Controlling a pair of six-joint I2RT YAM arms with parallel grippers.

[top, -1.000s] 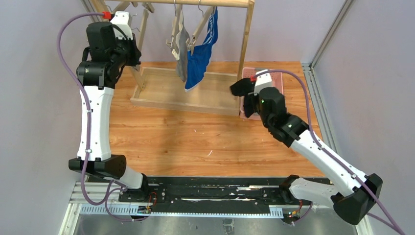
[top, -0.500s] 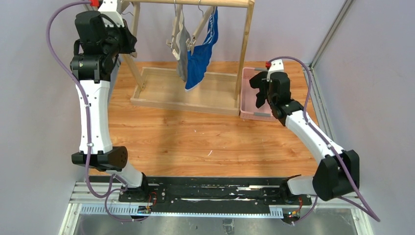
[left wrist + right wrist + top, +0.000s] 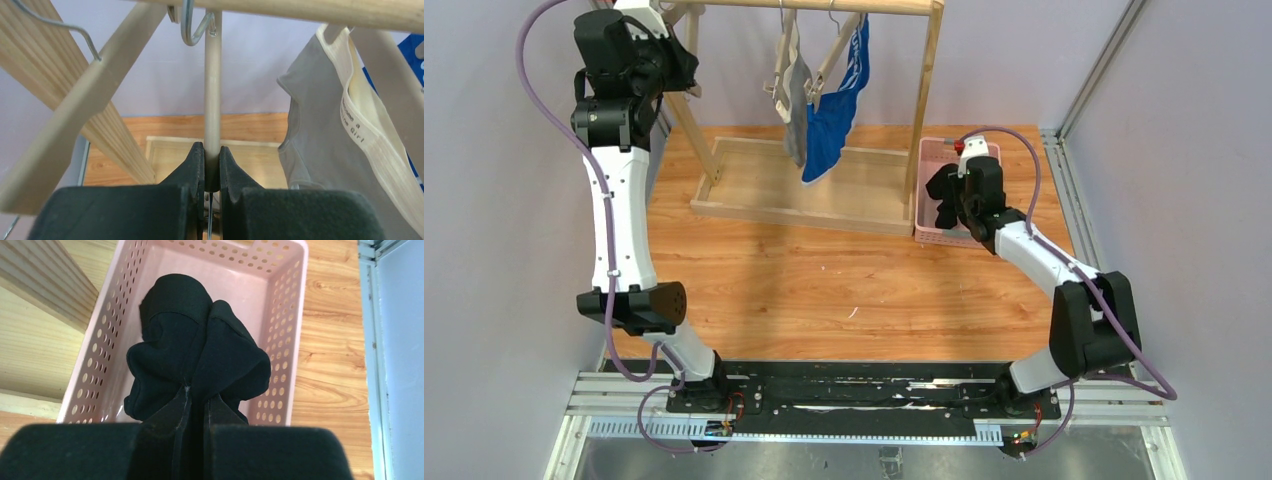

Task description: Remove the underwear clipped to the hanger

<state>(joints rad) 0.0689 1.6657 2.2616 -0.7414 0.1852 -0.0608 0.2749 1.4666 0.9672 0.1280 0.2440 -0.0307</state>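
While the right gripper (image 3: 197, 407) pinches black briefs (image 3: 200, 340) over the pink basket (image 3: 286, 315), left gripper (image 3: 212, 161) clamped on a hanger bar (image 3: 212, 90), frame centre.

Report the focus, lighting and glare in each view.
Top external: even light, soft shadows, no glare. Left wrist: left gripper underlit and nearly featureless at the bottom; hanger and grey briefs sharp. Right wrist: black briefs so dark their folds barely show; basket sharp.
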